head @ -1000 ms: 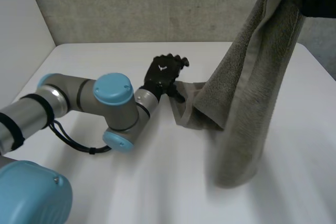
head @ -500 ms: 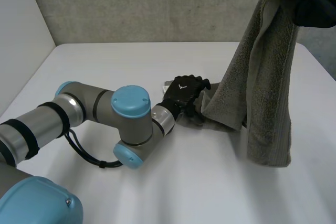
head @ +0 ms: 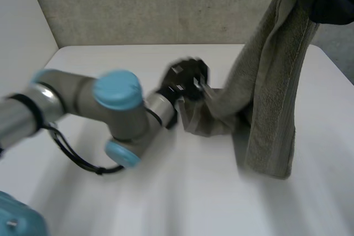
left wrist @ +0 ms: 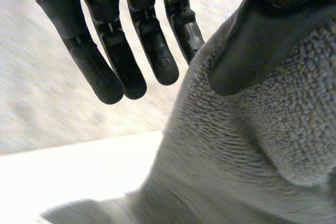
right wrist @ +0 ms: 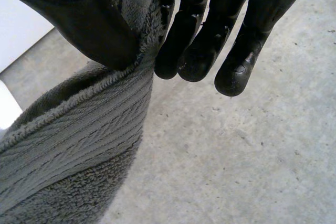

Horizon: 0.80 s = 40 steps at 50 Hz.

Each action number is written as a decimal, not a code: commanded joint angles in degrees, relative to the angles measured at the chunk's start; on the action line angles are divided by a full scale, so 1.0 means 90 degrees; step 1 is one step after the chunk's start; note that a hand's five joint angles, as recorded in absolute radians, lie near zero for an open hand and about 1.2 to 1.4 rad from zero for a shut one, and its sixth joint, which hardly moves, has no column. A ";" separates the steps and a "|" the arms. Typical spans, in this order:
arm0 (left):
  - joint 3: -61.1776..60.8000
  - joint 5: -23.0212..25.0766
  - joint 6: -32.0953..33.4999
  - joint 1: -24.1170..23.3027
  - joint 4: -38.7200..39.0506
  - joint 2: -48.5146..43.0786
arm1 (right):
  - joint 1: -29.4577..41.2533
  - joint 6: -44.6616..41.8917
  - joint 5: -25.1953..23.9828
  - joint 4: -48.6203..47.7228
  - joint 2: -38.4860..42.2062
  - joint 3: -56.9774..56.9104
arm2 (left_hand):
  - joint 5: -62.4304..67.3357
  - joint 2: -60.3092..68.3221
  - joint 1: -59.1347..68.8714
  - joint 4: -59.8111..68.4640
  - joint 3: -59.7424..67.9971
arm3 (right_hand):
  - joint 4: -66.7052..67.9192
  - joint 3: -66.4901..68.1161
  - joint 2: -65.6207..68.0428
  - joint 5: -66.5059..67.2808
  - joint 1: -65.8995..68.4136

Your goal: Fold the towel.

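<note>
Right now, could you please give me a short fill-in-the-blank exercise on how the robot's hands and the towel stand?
The right hand holds the towel pinched between its thumb and ___.
From there the towel hangs down to the white ___.
The ___ is at the towel's lower part.
Missing words: fingers; table; left hand.
</note>
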 commanded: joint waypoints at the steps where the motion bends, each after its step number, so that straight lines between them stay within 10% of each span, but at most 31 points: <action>1: -0.1145 -0.0458 0.1022 0.0899 0.1106 0.1786 | -0.0023 0.0025 0.0025 -0.0120 0.0014 -0.0037 | 0.0205 0.0259 0.0340 0.0259 0.0143 | 0.0417 0.0391 0.0389 0.0408 0.0500; 8: -0.3517 -0.0312 0.2771 0.0881 0.3295 0.3799 | 0.0074 0.0005 0.0035 -0.0081 0.0550 -0.0056 | 0.0205 0.0259 0.0340 0.0259 0.0143 | 0.0417 0.0391 0.0389 0.0408 0.0500; 15: -0.4633 0.0088 0.2969 0.0783 0.3426 0.4447 | 0.0094 -0.0014 0.0005 -0.0071 0.0922 0.0041 | 0.0205 0.0259 0.0340 0.0259 0.0143 | 0.0417 0.0391 0.0389 0.0408 0.0500; 40: -0.5719 0.0362 0.4571 0.1583 0.2849 0.2563 | 0.0377 -0.0474 0.0132 -0.0246 0.2894 0.0850 | 0.0205 0.0259 0.0340 0.0259 0.0143 | 0.0417 0.0391 0.0389 0.0408 0.0500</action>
